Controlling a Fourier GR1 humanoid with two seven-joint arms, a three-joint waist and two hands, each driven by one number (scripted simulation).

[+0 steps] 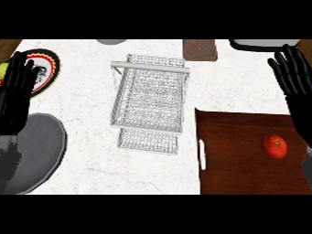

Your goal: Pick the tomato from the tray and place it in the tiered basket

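Note:
A red tomato (275,146) lies on the dark brown tray (239,155) at the lower right. The white wire tiered basket (148,100) stands in the middle of the counter, left of the tray. My right hand (300,87) is open at the right edge, fingers straight and pointing up, just above and to the right of the tomato without touching it. At the left edge my left hand (11,93) rests open, fingers up.
A round plate with a black, red and yellow rim (49,68) sits at the upper left, partly behind my left hand. A grey round object (47,146) lies at the lower left. A brown block (200,49) and a grey-rimmed item (260,44) sit along the far edge.

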